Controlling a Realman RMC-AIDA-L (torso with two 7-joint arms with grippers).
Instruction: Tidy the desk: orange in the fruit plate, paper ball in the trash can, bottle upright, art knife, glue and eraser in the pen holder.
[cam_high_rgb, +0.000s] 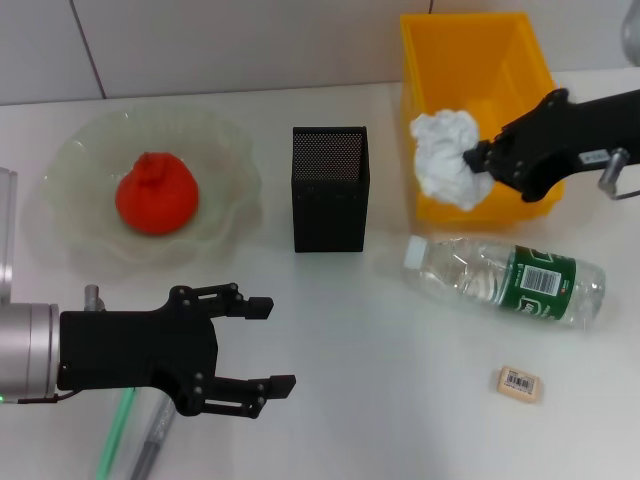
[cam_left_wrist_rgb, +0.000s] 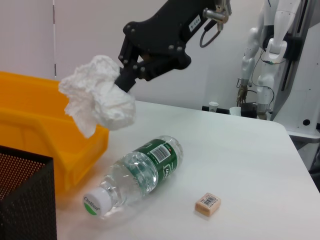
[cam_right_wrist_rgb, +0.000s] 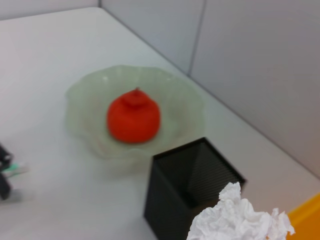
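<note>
Right tool (cam_high_rgb: 478, 160) grips one paper ball (cam_high_rgb: 447, 157) over the bin (cam_high_rgb: 470, 60), seemingly; left tool (cam_high_rgb: 272, 344) open, empty.

Left hand (cam_high_rgb: 270, 343): matte black, visible screws, silver cylindrical wrist. Right hand (cam_high_rgb: 478, 160): black housing, white label, grey cable loop.

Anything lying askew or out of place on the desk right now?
The bottle lies on its side beside the yellow bin. The eraser sits loose near it. The right gripper holds the paper ball over the bin.
</note>
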